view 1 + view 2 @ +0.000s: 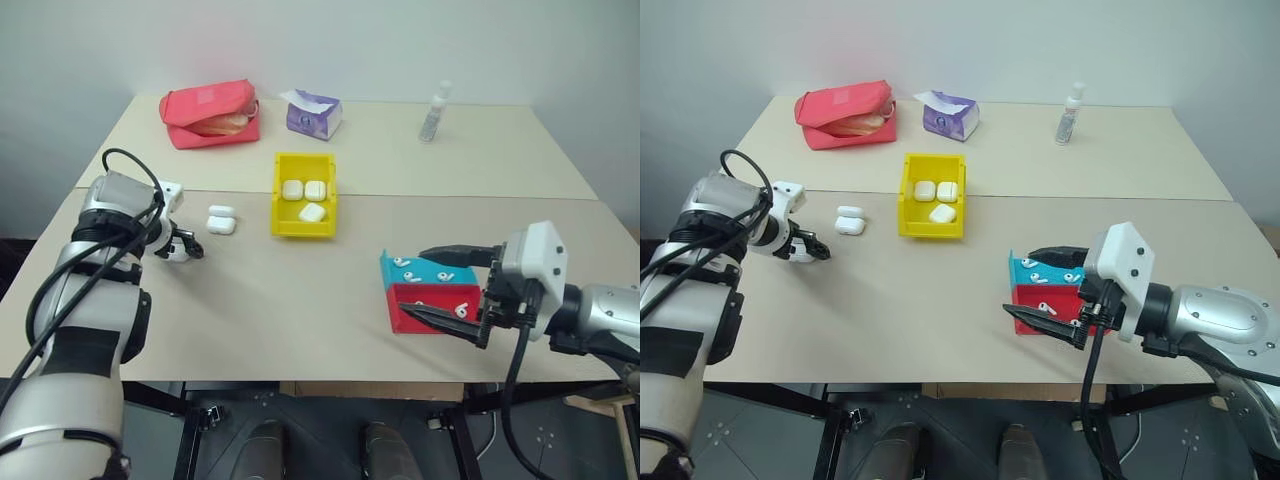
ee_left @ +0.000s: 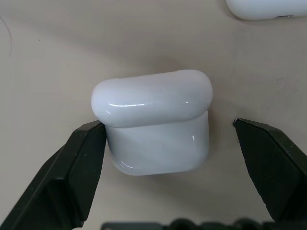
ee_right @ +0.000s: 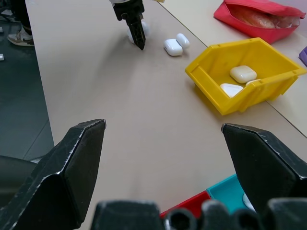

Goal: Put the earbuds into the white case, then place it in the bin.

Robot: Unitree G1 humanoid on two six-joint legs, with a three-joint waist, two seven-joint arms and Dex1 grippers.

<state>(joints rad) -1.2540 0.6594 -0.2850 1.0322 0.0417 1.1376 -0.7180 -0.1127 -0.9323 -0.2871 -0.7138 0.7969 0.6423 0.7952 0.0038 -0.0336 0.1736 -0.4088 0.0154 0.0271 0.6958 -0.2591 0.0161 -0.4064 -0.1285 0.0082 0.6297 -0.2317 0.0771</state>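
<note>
**Left tool poised over a white case**

The left tool (image 2: 163, 139) is seen spread wide around a white case (image 2: 156, 122) on the worktop (image 1: 300, 300), one finger (image 2: 81, 163) touching it, the other apart. The right tool (image 1: 455, 290) is held open over the teal tray (image 1: 400, 268) and red tray (image 1: 420, 310), where earbuds (image 1: 448, 276) lie. Three cases are seen in the yellow bin (image 1: 282, 222), farther off at centre.

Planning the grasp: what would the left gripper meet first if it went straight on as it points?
Likely the white case between the open fingers of the left gripper, then the table beneath.
</note>
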